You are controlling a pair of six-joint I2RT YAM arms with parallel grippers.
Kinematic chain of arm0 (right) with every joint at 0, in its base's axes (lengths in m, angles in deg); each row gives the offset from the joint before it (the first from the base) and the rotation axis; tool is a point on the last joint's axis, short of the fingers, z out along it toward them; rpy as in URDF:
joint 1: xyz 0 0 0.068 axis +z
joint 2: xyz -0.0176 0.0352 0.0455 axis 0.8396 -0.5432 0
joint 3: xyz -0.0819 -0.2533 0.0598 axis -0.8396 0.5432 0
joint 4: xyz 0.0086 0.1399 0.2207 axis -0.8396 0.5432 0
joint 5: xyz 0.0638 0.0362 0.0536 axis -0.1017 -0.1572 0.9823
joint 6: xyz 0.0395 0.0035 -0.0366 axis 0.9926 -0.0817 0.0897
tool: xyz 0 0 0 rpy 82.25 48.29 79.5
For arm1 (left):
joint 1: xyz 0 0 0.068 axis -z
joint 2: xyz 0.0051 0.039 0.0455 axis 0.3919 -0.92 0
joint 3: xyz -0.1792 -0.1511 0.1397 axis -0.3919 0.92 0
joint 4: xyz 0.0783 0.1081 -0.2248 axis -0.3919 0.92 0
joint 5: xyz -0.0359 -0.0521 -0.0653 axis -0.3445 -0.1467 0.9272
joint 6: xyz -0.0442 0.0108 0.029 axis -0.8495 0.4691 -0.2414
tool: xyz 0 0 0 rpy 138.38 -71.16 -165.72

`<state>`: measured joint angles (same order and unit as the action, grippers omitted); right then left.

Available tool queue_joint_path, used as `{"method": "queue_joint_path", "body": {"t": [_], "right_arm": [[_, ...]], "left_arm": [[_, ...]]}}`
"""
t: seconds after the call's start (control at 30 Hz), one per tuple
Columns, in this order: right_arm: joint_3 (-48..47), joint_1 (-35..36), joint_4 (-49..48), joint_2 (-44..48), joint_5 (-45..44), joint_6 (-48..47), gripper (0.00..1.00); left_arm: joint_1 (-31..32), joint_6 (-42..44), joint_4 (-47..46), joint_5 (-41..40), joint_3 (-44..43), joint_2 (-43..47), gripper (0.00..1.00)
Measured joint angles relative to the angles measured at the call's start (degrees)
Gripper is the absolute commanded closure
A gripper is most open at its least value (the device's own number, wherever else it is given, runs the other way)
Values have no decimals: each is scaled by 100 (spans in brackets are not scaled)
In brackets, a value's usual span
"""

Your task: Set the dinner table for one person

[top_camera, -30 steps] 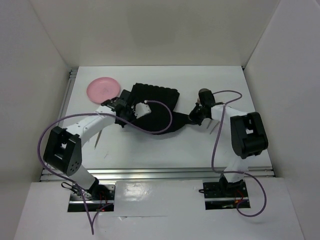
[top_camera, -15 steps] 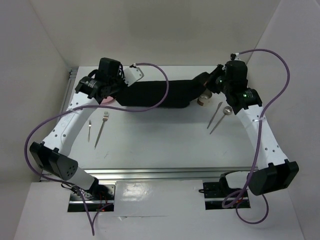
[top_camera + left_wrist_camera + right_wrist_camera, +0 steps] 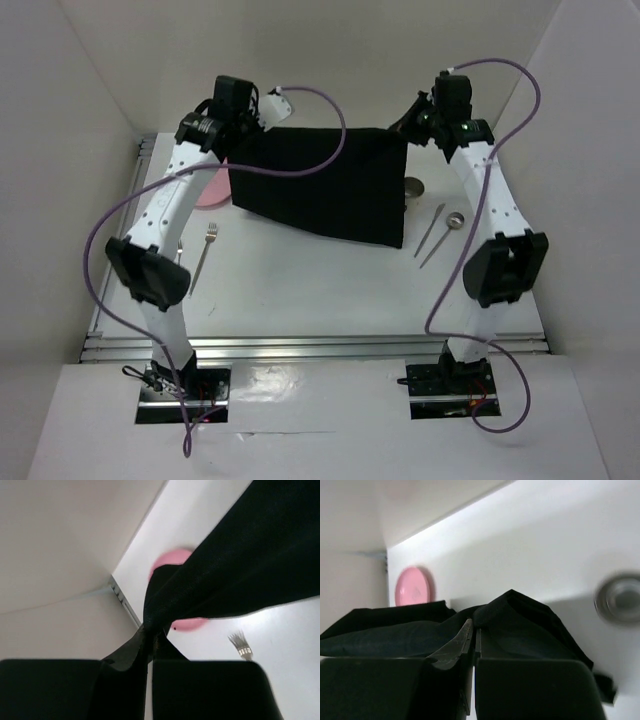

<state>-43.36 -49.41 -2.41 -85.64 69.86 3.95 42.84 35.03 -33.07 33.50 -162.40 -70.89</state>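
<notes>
White surface (image 3: 300,300) spans the booth under both arms. Left claw (image 3: 149,632) and right claw (image 3: 473,627) each pinch a top corner of the black mat (image 3: 330,185), which hangs over the far half. Pink plate (image 3: 212,188) sits far-left.

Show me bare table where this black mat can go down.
Bare: the middle and near dinner table, between the fork at left, the knife and spoon at right, and the front rail. Crowded: far left by the pink plate, far right by the metal cup. The mat, pinched by left gripper and right gripper, hangs over the far middle.
</notes>
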Motion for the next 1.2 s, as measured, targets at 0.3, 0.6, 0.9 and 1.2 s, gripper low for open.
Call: {"method": "queue_joint_path", "body": {"t": [0.3, 0.6, 0.9, 1.2], "right_arm": [[-2618, -262, -227, -1897, 1040, -101, 100], [678, -269, -1517, 365, 1119, -190, 100], [4806, -269, -1738, 1635, 1725, -9, 100], [5908, -378, -1001, 2968, 1569, 11, 48]], "left_arm": [[-514, -105, -1021, 22, -1314, -1357, 100], [-509, -101, -2227, 726, 1375, 256, 100], [-463, -50, -2483, 1657, 4708, 1405, 100], [-133, 267, -1886, 2044, 6546, 2730, 59]]}}
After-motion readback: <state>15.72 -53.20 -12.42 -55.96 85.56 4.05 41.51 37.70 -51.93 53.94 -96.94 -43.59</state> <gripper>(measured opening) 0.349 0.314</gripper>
